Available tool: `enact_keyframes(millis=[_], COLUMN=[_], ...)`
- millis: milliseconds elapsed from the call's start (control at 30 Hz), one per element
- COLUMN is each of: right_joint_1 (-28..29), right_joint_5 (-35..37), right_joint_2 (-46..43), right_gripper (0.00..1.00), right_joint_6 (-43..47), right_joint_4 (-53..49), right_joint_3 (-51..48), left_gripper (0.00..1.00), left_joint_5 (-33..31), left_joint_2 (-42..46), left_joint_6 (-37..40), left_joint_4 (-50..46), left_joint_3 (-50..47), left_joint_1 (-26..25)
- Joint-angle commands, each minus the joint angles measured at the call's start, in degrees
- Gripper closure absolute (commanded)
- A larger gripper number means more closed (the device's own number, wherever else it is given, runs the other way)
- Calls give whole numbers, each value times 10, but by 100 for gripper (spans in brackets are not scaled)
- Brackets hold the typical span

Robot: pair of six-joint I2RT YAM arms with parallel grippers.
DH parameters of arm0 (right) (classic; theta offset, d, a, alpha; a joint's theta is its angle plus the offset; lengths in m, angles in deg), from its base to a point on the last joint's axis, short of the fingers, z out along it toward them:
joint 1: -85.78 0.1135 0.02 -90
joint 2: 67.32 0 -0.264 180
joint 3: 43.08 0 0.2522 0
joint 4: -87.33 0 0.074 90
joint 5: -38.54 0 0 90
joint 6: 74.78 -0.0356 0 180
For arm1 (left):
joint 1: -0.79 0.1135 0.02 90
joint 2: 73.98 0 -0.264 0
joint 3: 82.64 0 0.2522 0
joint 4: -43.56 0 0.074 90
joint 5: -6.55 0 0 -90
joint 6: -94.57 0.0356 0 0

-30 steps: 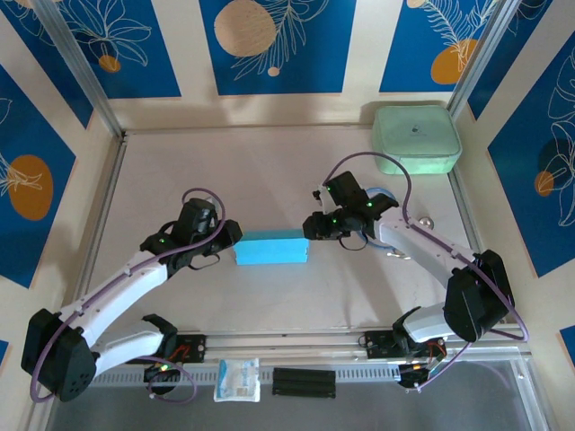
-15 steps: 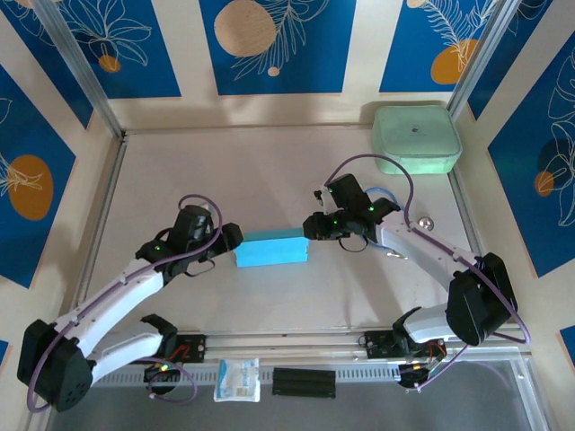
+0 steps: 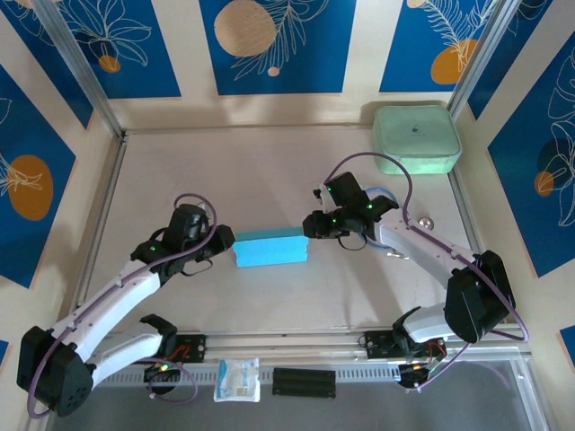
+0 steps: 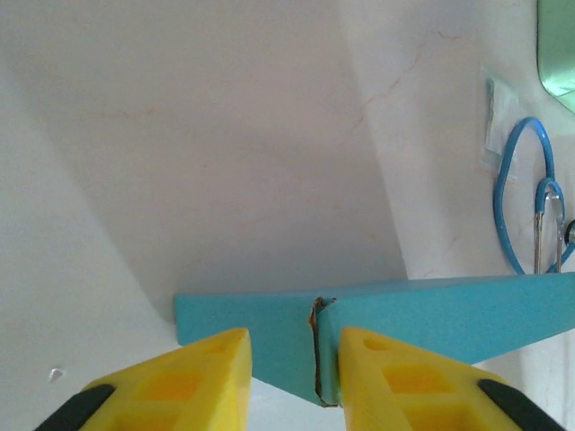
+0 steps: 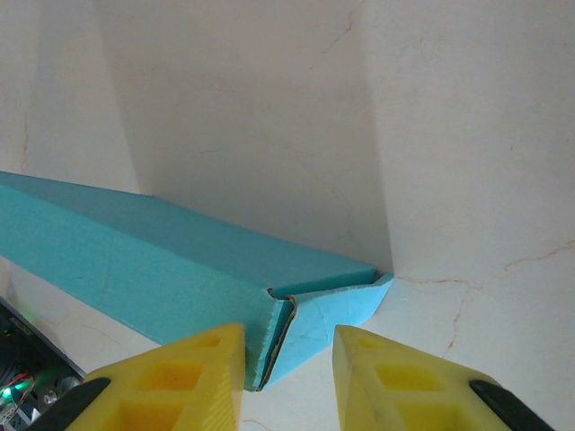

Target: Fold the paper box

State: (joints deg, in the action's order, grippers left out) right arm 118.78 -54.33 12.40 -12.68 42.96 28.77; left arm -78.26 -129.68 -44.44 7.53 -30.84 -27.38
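Both pincers are at the blue paper box (image 3: 269, 249), which lies in the middle of the desk (image 3: 269, 162). The left pincer (image 3: 228, 241) is at its left end and the right pincer (image 3: 310, 227) at its right end. Each is a little apart, and I cannot tell if it squeezes the box.

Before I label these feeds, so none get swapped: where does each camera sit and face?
Top: above and behind, looking down at the table; left arm and right arm show.
Left wrist: on the left arm, facing the blue box end-on; yellow fingers show.
Right wrist: likewise, own fingers showing, facing its opposite end.
Shared: all see the box.
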Motion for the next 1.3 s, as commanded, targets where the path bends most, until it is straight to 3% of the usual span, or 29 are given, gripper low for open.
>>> enact_keyframes(millis=[0,233,333,567,767,900,1033,1167,1267], right_joint_1=[2,4,4,5,4,2,11,20,53], right_joint_5=[15,15,10,-14,-16,-44,-53,-52,-18], right_joint_2=[18,19,12,-14,-10,-1,11,12,-14], right_gripper=[69,70,69,67,64,60,60,67,69], right_joint_6=[6,6,6,0,4,-3,-1,-8,-17], right_joint_4=[-52,-49,-51,-61,-59,-46,-42,-45,-79], right_joint_3=[-10,-13,-8,32,31,23,21,13,-13], left_gripper=[73,82,73,42,29,26,27,48,57], left_joint_5=[35,79,91,13,20,55,99,128,149], left_joint_2=[-7,14,24,67,53,29,2,2,29], left_joint_6=[-18,-52,-42,18,14,0,-2,-2,-26], left_joint_4=[4,119,130,21,-6,20,36,44,26], left_joint_3=[-42,-165,-148,-42,-23,-36,-43,-52,-70], left_joint_1=[5,4,4,5,5,5,4,4,-8])
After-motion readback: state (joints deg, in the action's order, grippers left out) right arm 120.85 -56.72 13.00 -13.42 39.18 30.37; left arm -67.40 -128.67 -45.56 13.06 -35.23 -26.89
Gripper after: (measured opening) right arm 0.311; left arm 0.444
